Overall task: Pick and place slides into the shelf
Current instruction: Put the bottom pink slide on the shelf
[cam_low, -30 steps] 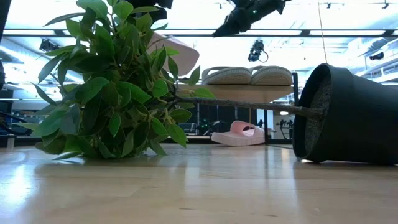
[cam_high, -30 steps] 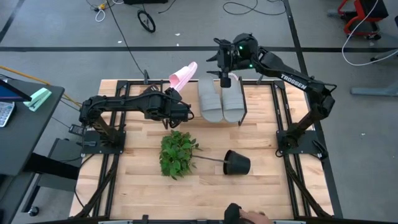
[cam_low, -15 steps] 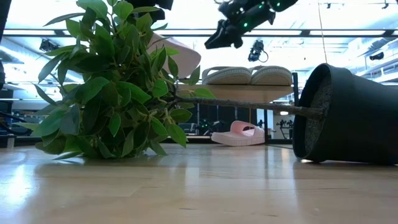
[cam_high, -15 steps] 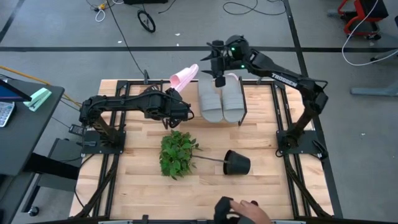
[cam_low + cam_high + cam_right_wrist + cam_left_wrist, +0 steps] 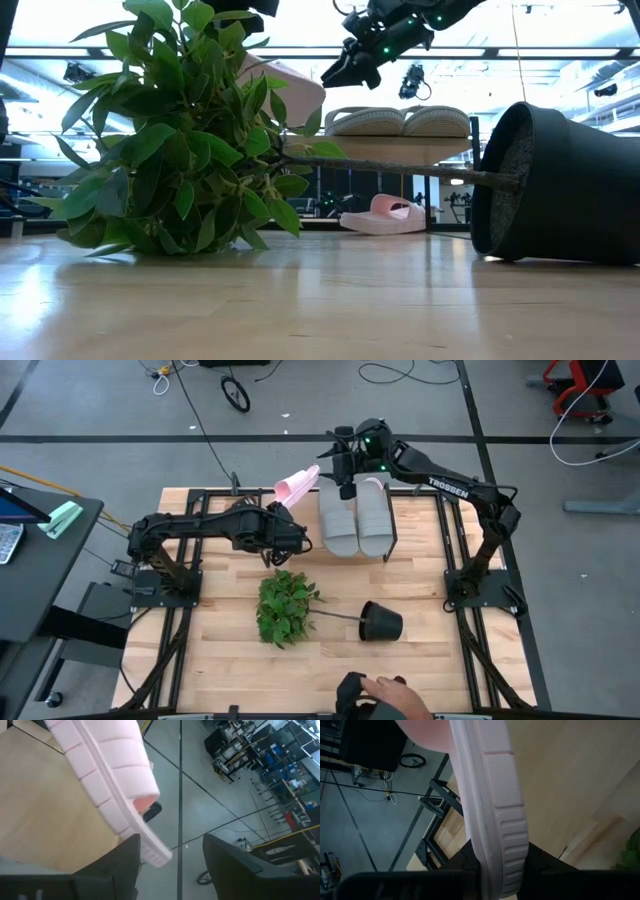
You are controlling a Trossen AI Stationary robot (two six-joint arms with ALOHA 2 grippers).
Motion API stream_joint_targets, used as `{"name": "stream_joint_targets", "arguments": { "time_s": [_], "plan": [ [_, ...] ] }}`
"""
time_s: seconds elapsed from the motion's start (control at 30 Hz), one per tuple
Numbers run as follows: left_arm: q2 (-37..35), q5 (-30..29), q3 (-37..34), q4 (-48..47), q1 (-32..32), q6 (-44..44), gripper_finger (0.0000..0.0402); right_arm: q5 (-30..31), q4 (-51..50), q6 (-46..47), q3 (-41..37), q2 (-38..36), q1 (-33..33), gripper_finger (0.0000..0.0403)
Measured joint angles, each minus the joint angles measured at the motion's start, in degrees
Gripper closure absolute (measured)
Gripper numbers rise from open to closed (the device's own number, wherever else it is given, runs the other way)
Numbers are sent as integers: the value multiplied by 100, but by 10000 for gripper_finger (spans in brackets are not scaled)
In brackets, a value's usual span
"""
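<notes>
A pale pink slide [image 5: 296, 483] was held in the air by the left gripper [image 5: 283, 520], its fingers clamped on one end of the sole, so that the free end pointed up and away toward the far left corner of the shelf [image 5: 392, 538]. It appeared to be held high and tilted so that it could be passed over or guided onto the board. The right gripper [image 5: 343, 460] was poised just beside the raised tip of that slide, its fingers parted with nothing between them, seemingly positioned to receive or steady it. 2 grey slides [image 5: 357, 518] lay side by side on the shelf top, toes toward the near edge, leaving room at the left of the board. A 2nd pink slide [image 5: 384, 214] rested on the table beneath the shelf, seen best in the low view. A toppled plant [image 5: 286, 606] and its black pot [image 5: 381, 623] lay nearer the front, well apart from the shelf. A person's hand [image 5: 385, 696] was seen at the near table edge.
</notes>
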Motion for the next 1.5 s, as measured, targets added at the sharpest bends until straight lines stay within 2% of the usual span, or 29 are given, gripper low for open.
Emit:
{"name": "stream_joint_targets", "arguments": {
  "time_s": [0.17,0.4,0.63,0.9,1.27,1.5],
  "plan": [
    [0,-1,0,0,17,-32,326,1,-32,56,0,-2,0,183],
    [0,1,0,0,15,-111,333,10,-37,662,0,-33,0,183],
    [0,27,0,0,15,-181,330,412,85,820,0,-33,-2,183],
    [0,163,0,-1,15,-302,329,554,77,726,0,-49,0,183],
    [0,199,0,0,15,-445,332,555,-18,-1020,0,-61,37,183],
    [0,214,0,0,15,-483,334,549,-46,-1161,0,-61,160,183]
  ]
}}
